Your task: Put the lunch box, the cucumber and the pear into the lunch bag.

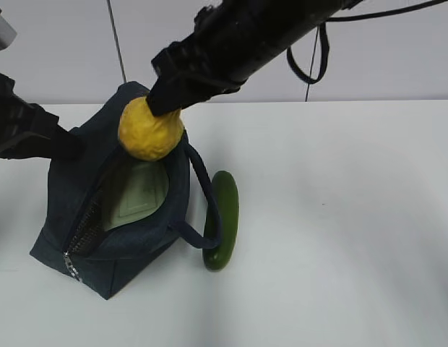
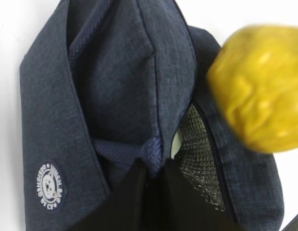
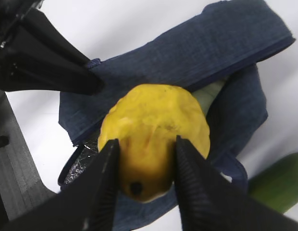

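The navy lunch bag [image 1: 69, 181] stands open at the left. The lunch box with its sage-green lid [image 1: 141, 194] lies inside it. My right gripper [image 3: 145, 159] is shut on the yellow pear [image 3: 156, 130] and holds it over the bag's opening; the pear also shows in the exterior view [image 1: 149, 130] and the left wrist view [image 2: 259, 89]. My left gripper [image 2: 155, 168] is shut on the bag's fabric edge [image 2: 151, 151] and holds the opening apart. The dark green cucumber [image 1: 222, 220] lies on the table right of the bag, under the strap handle [image 1: 206, 195].
A white table [image 1: 339, 217] runs wide to the right of the bag. A pale wall stands behind. A black cable [image 1: 321, 50] hangs from the right arm.
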You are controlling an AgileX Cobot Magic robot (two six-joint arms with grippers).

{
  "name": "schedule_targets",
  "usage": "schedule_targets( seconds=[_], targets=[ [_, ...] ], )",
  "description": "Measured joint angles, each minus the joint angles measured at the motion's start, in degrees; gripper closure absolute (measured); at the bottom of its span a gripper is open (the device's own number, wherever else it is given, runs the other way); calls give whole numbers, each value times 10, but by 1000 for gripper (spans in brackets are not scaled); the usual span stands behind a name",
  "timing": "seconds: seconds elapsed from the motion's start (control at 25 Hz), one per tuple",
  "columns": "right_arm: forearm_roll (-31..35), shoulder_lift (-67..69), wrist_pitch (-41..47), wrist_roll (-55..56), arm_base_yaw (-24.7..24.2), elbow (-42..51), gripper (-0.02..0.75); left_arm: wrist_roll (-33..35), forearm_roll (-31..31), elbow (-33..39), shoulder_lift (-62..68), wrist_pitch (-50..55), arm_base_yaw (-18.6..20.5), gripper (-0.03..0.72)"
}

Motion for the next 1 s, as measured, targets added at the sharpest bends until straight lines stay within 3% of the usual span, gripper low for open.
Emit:
schedule_targets(
  seconds=[0.32,0.6,0.76,0.88,1.0],
  targets=[
    [1,53,-30,-15,4,0,442,-1,-2,0,-1,7,0,678],
    [14,73,-91,-26,4,0,270,-1,-15,0,-1,30,1,678],
    [12,68,-90,-26,4,-8,237,-2,-16,0,-1,30,1,678],
    [-36,46,-81,9,4,-8,232,-2,-8,0,-1,27,1,678],
    [-135,19,-60,98,4,-11,232,-2,10,0,-1,24,1,678]
  ],
)
